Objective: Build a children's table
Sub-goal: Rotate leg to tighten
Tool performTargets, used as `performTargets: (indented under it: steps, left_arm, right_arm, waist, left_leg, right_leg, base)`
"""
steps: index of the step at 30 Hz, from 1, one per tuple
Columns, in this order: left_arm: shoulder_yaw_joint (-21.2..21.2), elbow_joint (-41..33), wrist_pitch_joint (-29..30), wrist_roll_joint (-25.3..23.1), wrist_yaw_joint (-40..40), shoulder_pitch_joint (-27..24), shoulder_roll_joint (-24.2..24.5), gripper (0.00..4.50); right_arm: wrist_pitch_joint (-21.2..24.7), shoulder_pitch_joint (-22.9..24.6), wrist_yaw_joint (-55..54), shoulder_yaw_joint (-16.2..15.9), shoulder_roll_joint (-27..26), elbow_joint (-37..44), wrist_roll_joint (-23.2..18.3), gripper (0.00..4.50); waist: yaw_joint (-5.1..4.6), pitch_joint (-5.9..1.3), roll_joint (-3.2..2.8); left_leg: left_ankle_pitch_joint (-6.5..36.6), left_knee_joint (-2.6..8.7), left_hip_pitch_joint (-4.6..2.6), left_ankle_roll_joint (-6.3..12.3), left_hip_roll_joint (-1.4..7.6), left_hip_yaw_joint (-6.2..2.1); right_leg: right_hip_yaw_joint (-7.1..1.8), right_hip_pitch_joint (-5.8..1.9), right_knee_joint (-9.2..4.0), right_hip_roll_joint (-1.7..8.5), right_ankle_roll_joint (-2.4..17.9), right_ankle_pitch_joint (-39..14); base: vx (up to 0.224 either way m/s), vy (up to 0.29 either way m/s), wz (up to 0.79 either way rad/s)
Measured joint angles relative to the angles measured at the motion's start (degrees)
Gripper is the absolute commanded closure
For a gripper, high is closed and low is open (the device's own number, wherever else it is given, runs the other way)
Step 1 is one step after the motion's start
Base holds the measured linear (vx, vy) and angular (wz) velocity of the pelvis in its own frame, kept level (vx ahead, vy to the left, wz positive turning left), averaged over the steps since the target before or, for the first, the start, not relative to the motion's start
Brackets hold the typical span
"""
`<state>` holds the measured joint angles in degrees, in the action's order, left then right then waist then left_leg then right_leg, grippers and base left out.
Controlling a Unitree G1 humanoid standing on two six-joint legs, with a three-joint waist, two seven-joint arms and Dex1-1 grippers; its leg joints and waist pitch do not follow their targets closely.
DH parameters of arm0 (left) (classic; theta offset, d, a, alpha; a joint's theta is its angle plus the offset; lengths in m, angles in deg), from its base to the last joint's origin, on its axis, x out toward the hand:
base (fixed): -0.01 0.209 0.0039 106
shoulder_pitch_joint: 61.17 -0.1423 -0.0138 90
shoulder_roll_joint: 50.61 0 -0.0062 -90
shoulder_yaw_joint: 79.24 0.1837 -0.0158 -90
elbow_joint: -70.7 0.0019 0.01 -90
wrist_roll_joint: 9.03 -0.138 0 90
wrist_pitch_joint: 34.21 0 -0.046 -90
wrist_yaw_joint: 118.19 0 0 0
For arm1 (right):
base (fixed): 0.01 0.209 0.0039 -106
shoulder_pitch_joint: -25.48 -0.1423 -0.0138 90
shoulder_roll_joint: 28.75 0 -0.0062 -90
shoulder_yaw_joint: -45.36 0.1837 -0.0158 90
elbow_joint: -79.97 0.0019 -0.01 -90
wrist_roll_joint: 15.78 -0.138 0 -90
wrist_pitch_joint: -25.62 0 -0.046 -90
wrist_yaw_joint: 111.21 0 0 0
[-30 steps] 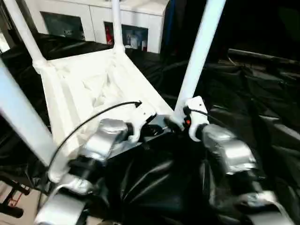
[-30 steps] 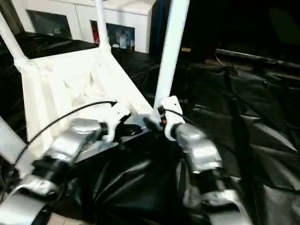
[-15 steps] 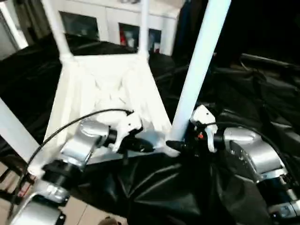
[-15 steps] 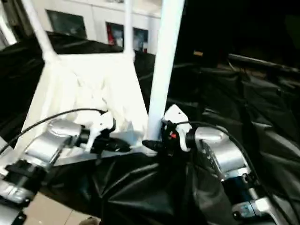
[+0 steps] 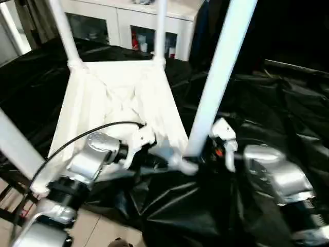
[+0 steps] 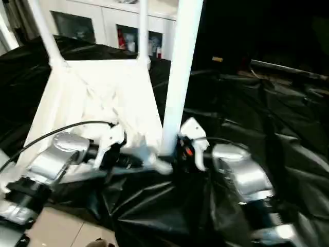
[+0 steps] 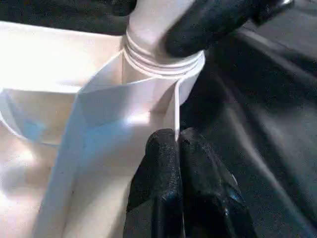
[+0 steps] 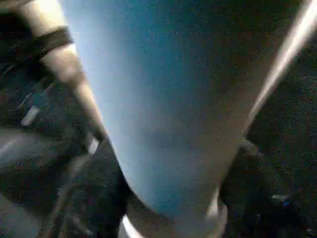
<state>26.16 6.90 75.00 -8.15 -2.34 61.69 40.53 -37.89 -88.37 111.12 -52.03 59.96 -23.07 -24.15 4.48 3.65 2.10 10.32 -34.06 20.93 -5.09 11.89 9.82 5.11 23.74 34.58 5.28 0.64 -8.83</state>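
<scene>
The children's table (image 5: 118, 98) lies upside down on a black sheet, ribbed underside up, with its white legs pointing upward. My left gripper (image 7: 177, 136) is shut on the thin rim of the top, just beside the near right corner socket (image 7: 163, 74). The near right leg (image 5: 218, 77) rises out of that socket. My right gripper (image 5: 199, 154) reaches in from the right at the leg's base. One of its black fingers (image 7: 213, 25) presses on the tube just above the socket. In the right wrist view the leg (image 8: 163, 114) stands between its fingers.
Three more legs stand up: far left (image 5: 64, 31), far right (image 5: 161, 25) and near left (image 5: 15, 144). White cabinets (image 5: 103, 20) line the back. The crumpled black sheet (image 5: 267, 103) covers the ground; pale floor tiles (image 5: 97, 231) show at the near left.
My right gripper's fingers have closed in around the base of the near right leg. The left gripper has stayed pinched on the rim. The camera has shifted.
</scene>
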Motion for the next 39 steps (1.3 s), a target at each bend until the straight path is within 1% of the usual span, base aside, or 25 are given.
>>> performTargets:
  steps: [1, 4, 5, 6, 8, 10, 12, 14, 16, 19, 20, 21, 23, 26, 30, 32, 33, 34, 36, 39]
  left_arm:
    - [-0.2, 1.0, 0.2, -0.6, 2.1, 0.9, -1.0, 4.5]
    - [-1.5, 5.6, 1.0, -1.8, 11.3, 3.5, -6.2, 4.5]
    - [-1.6, 6.2, 1.5, -1.9, 13.0, 3.9, -7.2, 4.5]
    - [-1.8, 6.4, 2.1, -1.8, 14.5, 4.2, -8.2, 4.5]
    - [-2.0, 6.7, 2.3, -1.8, 15.8, 4.3, -9.1, 4.5]
    - [-2.1, 6.7, 2.3, -1.8, 16.2, 4.3, -9.4, 4.5]
    - [-2.2, 6.8, 2.3, -1.9, 16.2, 4.3, -9.7, 4.5]
    - [-2.2, 6.8, 2.2, -1.9, 16.1, 4.3, -9.8, 4.5]
    - [-1.9, 6.8, 1.5, -1.9, 15.5, 4.3, -9.7, 4.5]
    - [-1.4, 6.6, 0.5, -1.8, 13.2, 4.1, -8.7, 4.5]
    - [-1.2, 6.4, 0.2, -1.8, 12.3, 3.9, -8.3, 4.5]
    - [-0.6, 5.3, -0.1, -1.6, 10.3, 3.4, -6.9, 4.5]
    - [0.3, 3.5, -0.7, -1.0, 6.6, 2.4, -4.8, 4.5]
    - [0.6, 2.1, -1.1, -0.6, 3.3, 1.5, -2.9, 4.5]
    - [1.4, -0.7, -2.2, 0.2, -3.1, -0.3, 0.7, 4.5]
    - [1.5, -2.0, -2.2, 0.7, -5.1, -1.1, 1.8, 4.5]
    - [1.8, -2.6, -2.1, 1.1, -6.5, -1.4, 2.7, 4.5]
    - [1.9, -3.1, -2.1, 1.4, -7.4, -1.6, 3.1, 4.5]
    - [2.0, -3.3, -2.1, 1.6, -8.2, -1.9, 3.4, 4.5]
    - [2.3, -3.5, -2.1, 1.7, -8.8, -1.9, 3.8, 4.5]
  right_arm:
    - [0.1, -1.1, -3.7, 0.6, -1.7, -1.4, 0.6, 2.05]
    - [0.9, -4.1, -16.4, 4.5, -7.1, -5.9, 2.0, 2.27]
    - [1.0, -4.5, -18.9, 5.1, -7.9, -6.6, 2.3, 2.33]
    - [0.9, -5.1, -21.2, 5.6, -8.7, -7.3, 2.3, 2.03]
    - [0.8, -5.3, -23.4, 6.5, -10.0, -7.5, 2.6, 1.73]
    - [0.4, -5.3, -23.9, 7.0, -10.8, -7.5, 2.6, 1.64]
    - [0.2, -5.4, -23.9, 7.2, -11.0, -7.5, 2.7, 1.38]
    - [0.2, -5.4, -23.4, 7.2, -10.9, -7.4, 2.7, 1.25]
    - [0.2, -5.2, -20.5, 6.6, -9.5, -7.0, 2.8, 1.12]
    - [0.4, -4.0, -14.1, 3.7, -5.2, -4.8, 2.8, 0.79]
    - [0.4, -3.5, -12.2, 2.9, -4.0, -3.9, 2.8, 0.79]
    - [0.4, -2.6, -8.0, 1.2, -1.1, -2.1, 2.3, 0.79]
    - [0.5, -1.5, -1.7, -0.5, 2.6, -0.1, 1.3, 0.79]
    - [0.5, -0.8, 3.4, -1.3, 4.9, 1.3, 1.0, 0.79]
    - [0.6, 0.0, 10.8, -3.3, 8.7, 4.0, -1.0, 0.79]
    - [0.7, 0.5, 13.2, -3.7, 9.5, 4.6, -2.0, 0.79]
    - [0.8, 1.0, 14.5, -3.9, 10.0, 5.3, -2.7, 1.06]
    - [0.9, 1.1, 15.4, -4.1, 10.3, 5.6, -3.1, 1.06]
    - [1.0, 1.2, 16.3, -4.2, 10.8, 5.7, -3.2, 1.2]
    - [1.1, 1.4, 16.8, -4.3, 10.9, 5.9, -3.2, 1.53]
  waist:
    - [-0.34, 0.0, 0.0]
    - [-1.17, -0.01, 0.02]
    - [-1.35, -0.01, 0.01]
    - [-1.59, -0.01, 0.02]
    - [-1.85, -0.02, 0.02]
    - [-1.89, -0.03, 0.01]
    - [-1.88, -0.03, 0.01]
    - [-1.88, -0.03, 0.0]
    - [-1.8, -0.03, 0.0]
    - [-1.37, -0.03, -0.01]
    - [-1.26, -0.03, -0.01]
    - [-1.0, -0.02, -0.01]
    - [-0.87, -0.02, -0.01]
    - [-0.53, -0.02, -0.01]
    - [0.14, -0.02, 0.0]
    - [0.55, -0.02, 0.0]
    - [0.74, -0.02, 0.0]
    - [0.83, -0.02, -0.01]
    - [0.91, -0.03, 0.0]
    - [0.92, -0.03, 0.0]
  left_leg:
    - [0.0, -0.02, 0.02, -0.02, 0.0, -0.03]
    - [0.0, -0.06, 0.03, -0.03, 0.0, -0.1]
    - [0.0, -0.07, 0.03, -0.03, 0.0, -0.1]
    - [0.0, -0.07, 0.04, -0.03, 0.0, -0.11]
    - [0.0, -0.07, 0.11, -0.03, 0.0, -0.12]
    - [0.0, -0.02, 0.13, -0.03, 0.01, -0.12]
    - [0.0, 0.01, 0.12, -0.03, 0.01, -0.11]
    - [0.0, 0.01, 0.12, -0.03, 0.01, -0.09]
    - [0.0, 0.0, 0.09, -0.03, 0.01, -0.07]
    - [0.0, 0.01, 0.09, -0.02, 0.01, -0.04]
    - [0.0, 0.01, 0.09, -0.02, 0.01, -0.03]
    - [0.0, 0.03, 0.1, -0.02, 0.01, -0.03]
    - [0.0, 0.03, 0.09, -0.02, 0.02, -0.03]
    - [0.0, 0.02, 0.11, -0.01, 0.01, -0.01]
    - [0.0, 0.02, 0.06, -0.01, 0.02, -0.03]
    - [0.0, 0.02, 0.06, -0.01, 0.02, -0.02]
    - [0.0, 0.02, 0.08, -0.01, 0.03, -0.02]
    - [0.0, 0.02, 0.07, -0.01, 0.03, -0.01]
    - [0.0, 0.0, 0.12, 0.02, 0.02, -0.01]
    - [-0.1, 0.0, 0.11, 0.07, 0.02, 0.0]
  right_leg:
    - [0.02, 0.04, -0.01, 0.0, 0.0, 0.0]
    - [0.09, 0.02, -0.11, 0.0, 0.0, 0.0]
    - [0.09, 0.02, -0.11, 0.0, 0.0, 0.0]
    - [0.1, 0.02, -0.13, 0.0, 0.0, 0.0]
    - [0.12, 0.02, -0.12, -0.01, 0.0, 0.0]
    - [0.12, 0.02, -0.1, -0.03, 0.0, 0.1]
    - [0.12, 0.02, -0.1, -0.03, 0.0, 0.1]
    - [0.11, 0.02, -0.11, -0.03, 0.2, 0.2]
    - [0.11, 0.06, -0.14, -0.03, 0.2, 0.2]
    - [0.12, 0.07, -0.14, -0.03, 0.2, 0.2]
    - [0.12, 0.09, -0.14, -0.03, 0.2, 0.1]
    - [0.12, 0.1, -0.15, -0.03, 0.2, 0.1]
    - [0.12, 0.08, -0.14, -0.03, 0.2, 0.1]
    - [0.11, 0.07, -0.13, -0.01, 0.2, 0.1]
    - [0.11, 0.03, -0.12, -0.01, 0.1, 0.1]
    - [0.11, 0.03, -0.1, -0.01, 0.1, 0.1]
    - [0.11, 0.02, -0.1, -0.01, 0.1, 0.1]
    - [0.09, 0.01, -0.1, 0.0, 0.1, 0.1]
    - [0.06, -0.03, -0.1, 0.01, 0.1, 0.1]
    - [0.0, -0.07, -0.1, 0.01, 0.1, 0.1]
  base:
    - [0.0, 0.0, 0.0]
    - [0.0, 0.0, 0.0]
    - [0.0, 0.0, 0.0]
    - [0.0, 0.0, 0.0]
    - [0.0, 0.0, 0.0]
    - [0.0, 0.0, 0.0]
    - [0.0, 0.0, 0.0]
    - [0.0, 0.0, 0.0]
    - [0.0, 0.0, 0.0]
    - [0.0, 0.0, 0.0]
    - [0.0, 0.0, 0.0]
    - [0.0, 0.0, 0.0]
    - [0.0, 0.0, 0.0]
    - [0.0, 0.0, 0.0]
    - [0.0, 0.0, 0.0]
    - [0.0, 0.0, 0.0]
    - [0.0, 0.0, 0.0]
    - [0.0, 0.0, 0.0]
    - [0.0, 0.0, 0.0]
    - [0.0, 0.0, 0.0]
